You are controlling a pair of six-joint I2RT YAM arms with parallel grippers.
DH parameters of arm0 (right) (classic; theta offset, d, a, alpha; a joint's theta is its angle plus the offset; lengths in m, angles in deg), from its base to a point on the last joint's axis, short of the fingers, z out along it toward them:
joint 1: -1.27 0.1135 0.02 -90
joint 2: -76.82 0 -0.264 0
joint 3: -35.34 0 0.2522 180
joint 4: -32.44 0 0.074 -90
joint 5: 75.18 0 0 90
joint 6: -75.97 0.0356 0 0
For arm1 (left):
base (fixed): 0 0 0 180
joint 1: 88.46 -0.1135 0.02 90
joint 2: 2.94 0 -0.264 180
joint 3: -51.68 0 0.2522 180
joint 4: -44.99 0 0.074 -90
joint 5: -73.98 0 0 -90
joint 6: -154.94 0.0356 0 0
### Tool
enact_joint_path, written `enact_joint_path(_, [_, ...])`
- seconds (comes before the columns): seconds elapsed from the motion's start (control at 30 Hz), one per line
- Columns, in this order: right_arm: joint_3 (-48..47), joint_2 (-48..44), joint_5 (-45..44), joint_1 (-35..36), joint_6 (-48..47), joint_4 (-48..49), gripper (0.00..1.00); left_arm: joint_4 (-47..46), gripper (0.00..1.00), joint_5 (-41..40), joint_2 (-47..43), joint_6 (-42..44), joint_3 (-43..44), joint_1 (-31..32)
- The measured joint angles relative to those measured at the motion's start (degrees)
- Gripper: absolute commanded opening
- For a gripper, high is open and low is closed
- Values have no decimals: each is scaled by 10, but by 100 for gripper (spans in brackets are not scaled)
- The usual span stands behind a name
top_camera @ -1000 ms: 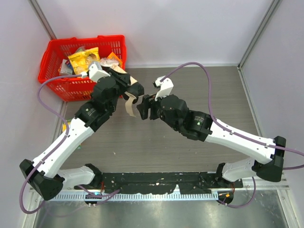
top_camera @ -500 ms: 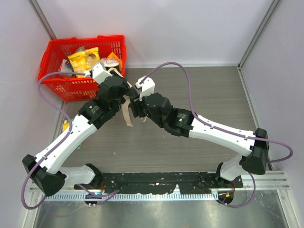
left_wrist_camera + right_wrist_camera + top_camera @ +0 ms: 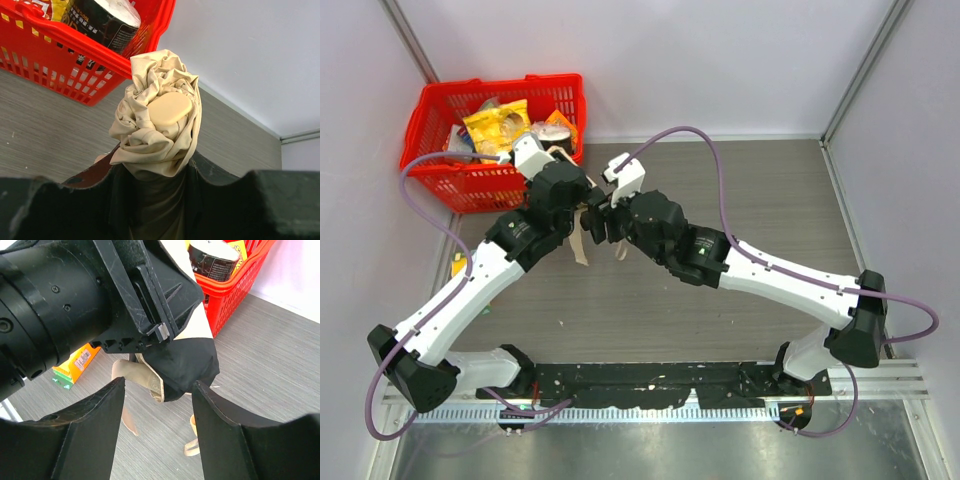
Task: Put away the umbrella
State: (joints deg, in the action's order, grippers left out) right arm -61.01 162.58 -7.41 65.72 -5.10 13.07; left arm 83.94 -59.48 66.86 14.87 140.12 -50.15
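Beige folding fabric umbrella (image 3: pixel 157 125) sits clamped in the left gripper (image 3: pixel 157 172) at frame centre, presumably so the open, empty right gripper (image 3: pixel 157 386) can catch its strap (image 3: pixel 147 378).

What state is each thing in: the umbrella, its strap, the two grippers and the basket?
Umbrella: collapsed, fabric bunched, held in the air.
Strap: unfastened, hanging loose.
Left gripper: shut on the umbrella.
Right gripper: open, close to the strap.
Basket: upright, holding packets.

top cam high overhead, facing down; l & r wrist cams close-up, both on umbrella (image 3: pixel 159 127) & red basket (image 3: pixel 75 44)
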Motion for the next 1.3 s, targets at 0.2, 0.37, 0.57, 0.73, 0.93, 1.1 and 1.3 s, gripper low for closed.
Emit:
enact_joint_path(0.2, [6, -10, 3, 0, -7, 3, 53, 0, 0, 2, 0, -6, 0, 0])
enact_joint_path(0.37, [7, -16, 9, 0, -15, 4, 53, 3, 0, 5, 0, -7, 0, 0])
enact_joint_path(0.57, [6, -21, 3, 0, -28, 9, 53, 11, 0, 4, -2, -12, 1, 0])
enact_joint_path(0.73, [-14, 19, -15, 7, -54, 9, 51, 23, 0, 4, -4, -21, 1, 0])
enact_joint_path(0.93, [-26, 56, -44, 18, -79, 13, 43, 30, 0, 3, -7, -23, 1, -1])
enact_joint_path(1.1, [-25, 58, -110, 26, -103, 34, 27, 30, 0, 4, -8, -26, 1, -1])
enact_joint_path(1.3, [-10, 57, -129, 30, -110, 75, 36, 30, 0, 7, -9, -26, 1, 0])
